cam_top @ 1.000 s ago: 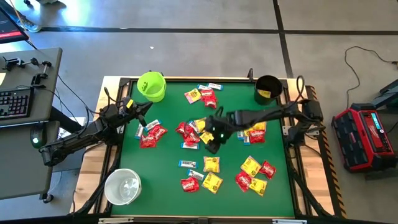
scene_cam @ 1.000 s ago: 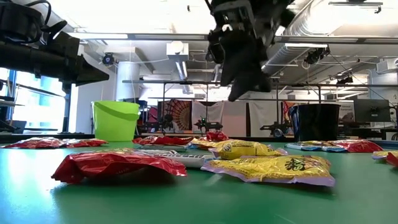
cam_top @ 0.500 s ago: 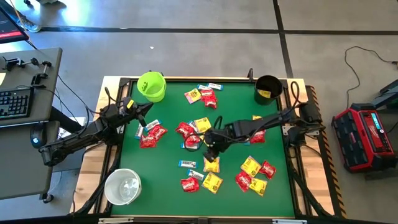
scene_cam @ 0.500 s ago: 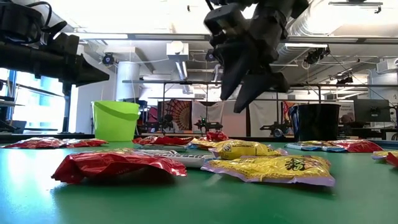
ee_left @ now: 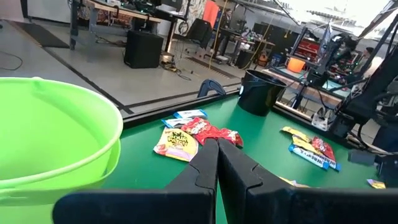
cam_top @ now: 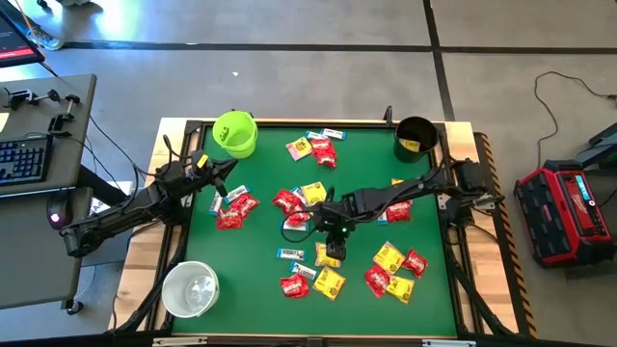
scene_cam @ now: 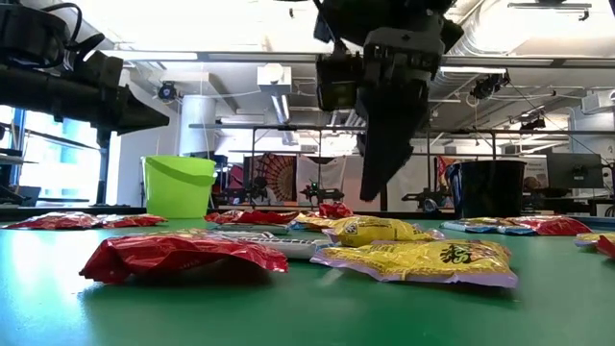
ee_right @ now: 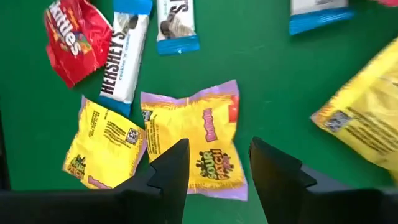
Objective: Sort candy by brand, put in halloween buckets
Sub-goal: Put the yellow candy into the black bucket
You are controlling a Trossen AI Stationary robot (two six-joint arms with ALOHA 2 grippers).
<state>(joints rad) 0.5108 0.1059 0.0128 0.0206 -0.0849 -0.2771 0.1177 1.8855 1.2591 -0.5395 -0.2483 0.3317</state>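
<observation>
candy: still scattered all over the green table [cam_top: 241,260], mostly in the middle and lower right of the high view; red, yellow and white-and-blue packets all mixed up. One yellow bit seems to sit in the black bucket [cam_top: 415,139] already.

target: looks like the yellow Sour Patch packet [ee_right: 198,144], lying flat right under the right pincer [ee_right: 214,163] in its wrist view, just below the frame's centre in the high view.

right pincer: open, nothing in it, hanging above the packet with a finger on each side of it.

left pincer: [ee_left: 217,163] closed tight and empty, parked near the lime green bucket [cam_top: 235,133] at the upper left of the table.

risk 1: a second yellow packet [ee_right: 104,144] touches the target's edge, and a Hershey's bar [ee_right: 125,59] sits just beside that. Come down slightly off and it could pinch two or shove the neighbours around.

risk 2: flat crinkly wrapper, so the fingers could slide over it and close on air.

risk 3: wrong bucket. The white bucket [cam_top: 190,289] is at the lower left, black at the upper right, so a loose grip may drop it on the way.
</observation>
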